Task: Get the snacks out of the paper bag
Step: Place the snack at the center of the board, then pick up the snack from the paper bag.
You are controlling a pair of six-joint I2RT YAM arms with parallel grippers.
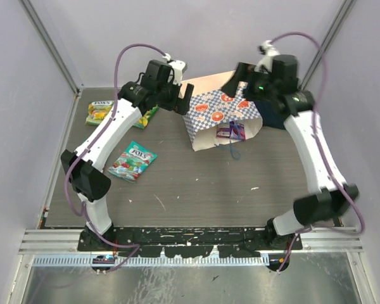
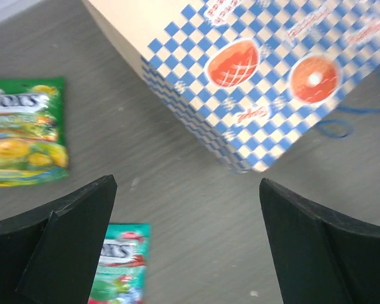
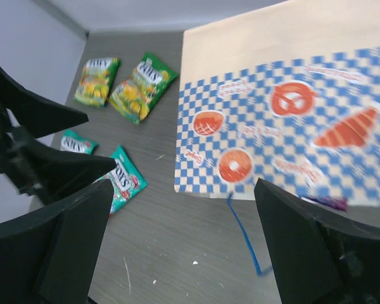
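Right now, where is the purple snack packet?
In the top view the purple packet lies in the open mouth of the paper bag, right of the table's centre, next to the blue cord handle.

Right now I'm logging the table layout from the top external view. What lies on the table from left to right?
green snack packet → teal snack packet → paper bag

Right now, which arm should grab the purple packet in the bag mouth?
Right. The open right claw hangs over the bag, purple packet in its view; the left claw sits beside the bag, farther off.
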